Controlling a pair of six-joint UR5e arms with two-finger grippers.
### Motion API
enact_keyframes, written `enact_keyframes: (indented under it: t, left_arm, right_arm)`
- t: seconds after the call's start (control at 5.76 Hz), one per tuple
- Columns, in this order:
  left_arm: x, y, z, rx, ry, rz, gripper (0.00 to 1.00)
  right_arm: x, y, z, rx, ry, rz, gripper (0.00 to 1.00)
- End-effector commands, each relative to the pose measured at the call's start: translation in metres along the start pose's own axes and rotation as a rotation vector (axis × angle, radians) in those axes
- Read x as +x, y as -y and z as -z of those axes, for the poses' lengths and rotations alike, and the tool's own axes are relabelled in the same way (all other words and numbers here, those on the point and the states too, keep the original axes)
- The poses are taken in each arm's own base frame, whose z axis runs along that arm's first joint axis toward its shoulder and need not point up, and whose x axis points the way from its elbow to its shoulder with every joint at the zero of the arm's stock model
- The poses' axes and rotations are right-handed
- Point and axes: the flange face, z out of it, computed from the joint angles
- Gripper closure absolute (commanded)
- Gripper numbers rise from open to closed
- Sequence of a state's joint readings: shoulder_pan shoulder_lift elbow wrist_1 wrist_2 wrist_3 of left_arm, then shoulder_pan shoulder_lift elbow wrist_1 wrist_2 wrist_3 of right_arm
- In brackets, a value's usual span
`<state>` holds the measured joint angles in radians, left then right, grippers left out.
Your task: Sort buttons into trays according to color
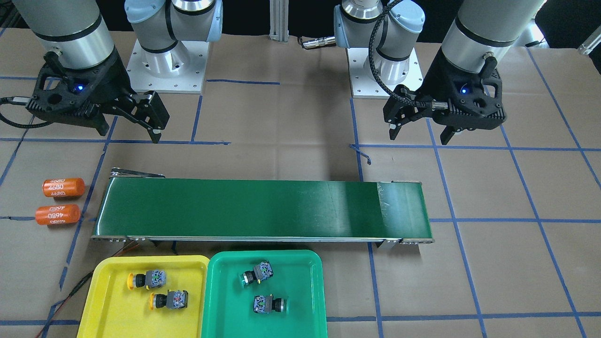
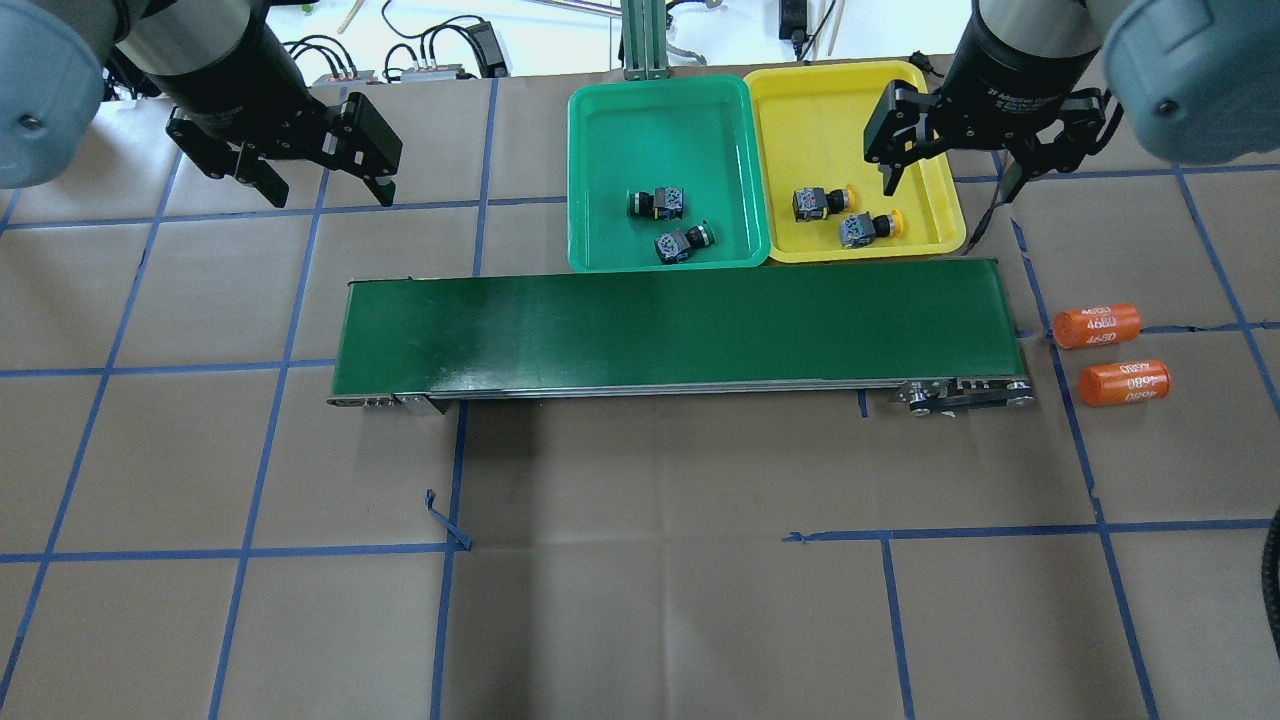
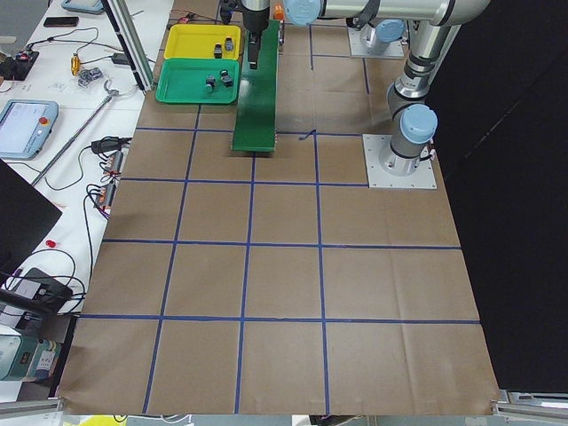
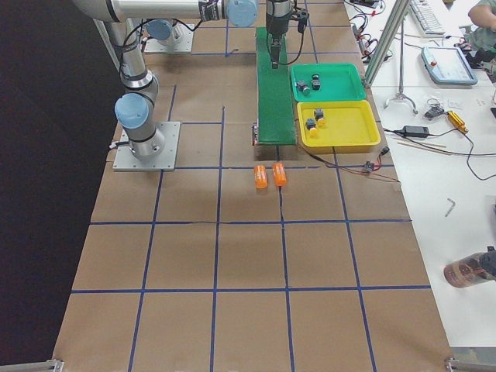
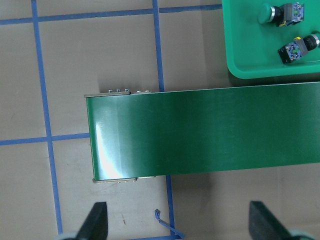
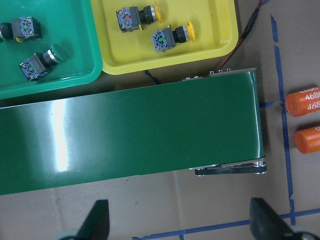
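Observation:
Two green-capped buttons (image 2: 655,204) (image 2: 683,242) lie on their sides in the green tray (image 2: 660,88). Two yellow-capped buttons (image 2: 820,202) (image 2: 868,228) lie in the yellow tray (image 2: 850,72) beside it. In the front-facing view the yellow pair (image 1: 146,280) (image 1: 169,300) and the green pair (image 1: 257,273) (image 1: 268,304) show clearly. My left gripper (image 2: 328,192) hangs open and empty over bare table, far from the trays. My right gripper (image 2: 950,185) hangs open and empty near the conveyor belt's right end, touching nothing.
A long dark-green conveyor belt (image 2: 670,325) lies across the table in front of both trays. Two orange cylinders printed "4680" (image 2: 1095,325) (image 2: 1124,382) rest off its right end. Brown paper with blue tape lines covers the table.

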<state>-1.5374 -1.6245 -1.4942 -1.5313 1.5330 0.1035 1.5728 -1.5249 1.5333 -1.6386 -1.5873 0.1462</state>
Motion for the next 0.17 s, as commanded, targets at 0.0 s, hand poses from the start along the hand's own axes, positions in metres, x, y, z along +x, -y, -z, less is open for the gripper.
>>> enact_keyframes:
  t: [0.0]
  left_arm:
    - [0.0007,0.0,0.0001,0.001,-0.001,0.001,0.02]
  right_arm:
    - [0.0003,0.0002,0.0003,0.0,0.0,-0.002,0.0]
